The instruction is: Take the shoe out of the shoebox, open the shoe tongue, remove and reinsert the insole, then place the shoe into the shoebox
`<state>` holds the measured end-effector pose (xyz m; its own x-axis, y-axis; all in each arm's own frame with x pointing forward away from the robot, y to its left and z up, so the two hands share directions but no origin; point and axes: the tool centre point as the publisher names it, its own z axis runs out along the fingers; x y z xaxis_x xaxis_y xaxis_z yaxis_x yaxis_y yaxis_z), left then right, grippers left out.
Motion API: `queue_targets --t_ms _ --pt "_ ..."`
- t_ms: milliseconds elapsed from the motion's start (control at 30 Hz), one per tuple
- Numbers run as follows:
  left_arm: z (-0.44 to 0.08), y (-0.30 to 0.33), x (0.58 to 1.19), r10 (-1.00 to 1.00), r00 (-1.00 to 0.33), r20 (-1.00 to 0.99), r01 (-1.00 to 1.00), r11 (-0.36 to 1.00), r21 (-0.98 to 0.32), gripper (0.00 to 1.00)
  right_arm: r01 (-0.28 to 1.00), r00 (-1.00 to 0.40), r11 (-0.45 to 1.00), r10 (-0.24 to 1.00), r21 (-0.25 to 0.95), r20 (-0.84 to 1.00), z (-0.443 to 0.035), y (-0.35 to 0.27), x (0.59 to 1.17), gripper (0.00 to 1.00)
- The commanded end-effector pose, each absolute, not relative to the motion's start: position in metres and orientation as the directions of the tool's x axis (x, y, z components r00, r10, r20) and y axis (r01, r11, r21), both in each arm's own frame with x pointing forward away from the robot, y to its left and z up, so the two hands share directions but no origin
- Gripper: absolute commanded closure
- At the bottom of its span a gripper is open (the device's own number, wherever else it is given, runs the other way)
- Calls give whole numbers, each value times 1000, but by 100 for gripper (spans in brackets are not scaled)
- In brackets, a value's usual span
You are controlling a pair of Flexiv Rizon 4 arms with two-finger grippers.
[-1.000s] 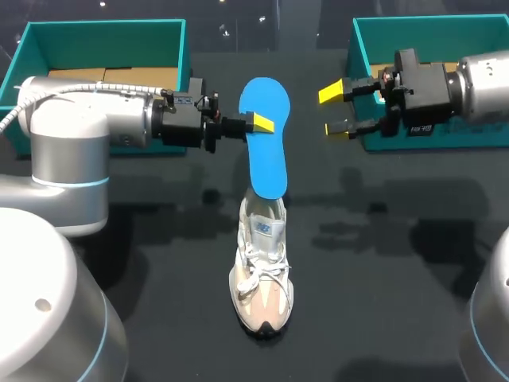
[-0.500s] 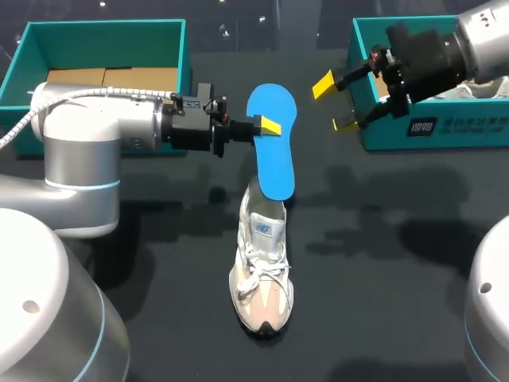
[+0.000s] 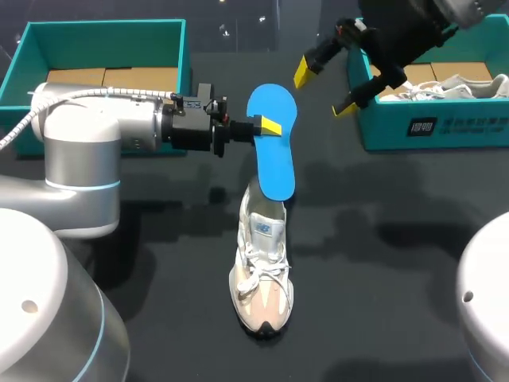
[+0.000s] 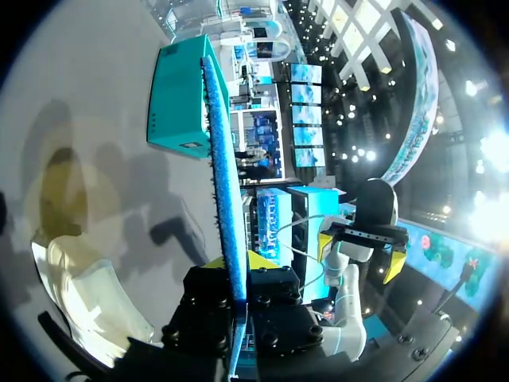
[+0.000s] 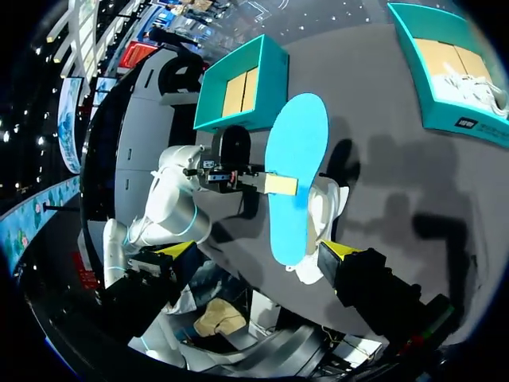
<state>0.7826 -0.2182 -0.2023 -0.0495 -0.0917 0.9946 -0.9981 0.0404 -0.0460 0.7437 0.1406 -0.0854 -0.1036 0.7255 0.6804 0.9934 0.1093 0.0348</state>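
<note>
A blue insole (image 3: 272, 143) hangs upright over the heel of a white and beige sneaker (image 3: 261, 274) standing at the table's middle, its lower end at the shoe's opening. My left gripper (image 3: 266, 126) is shut on the insole's side edge. From the left wrist, the insole (image 4: 225, 175) shows edge-on between the fingers, with the sneaker (image 4: 87, 290) below. My right gripper (image 3: 326, 86) is open and holds nothing, raised beyond the insole near the right shoebox (image 3: 433, 127). Its wrist view looks down on the insole (image 5: 296, 159), the sneaker (image 5: 324, 211) and its own gripper (image 5: 261, 251).
The teal right shoebox holds a second white shoe (image 3: 469, 83). A teal left shoebox (image 3: 103, 36) with brown cardboard inside stands at the back left, behind my left arm. Bare dark table lies on both sides of the sneaker.
My right arm has risen and swung toward the back, its open gripper now higher and further left. The left gripper shifted the insole slightly right, then held still.
</note>
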Motion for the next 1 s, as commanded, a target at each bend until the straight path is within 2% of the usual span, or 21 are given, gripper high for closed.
queue_targets --t_ms 33,467,1000 --pt "-203 -220 783 -92 -50 994 -998 41 -46 100 995 -90 96 921 3 380 -79 154 750 0" --pt "-203 -220 783 -92 -50 994 -998 41 -46 100 1000 -24 24 992 -3 122 -65 188 750 0" --pt "-203 -220 783 -92 -50 994 -998 41 -46 100 1000 10 -10 1000 -1 -22 -67 217 755 0"
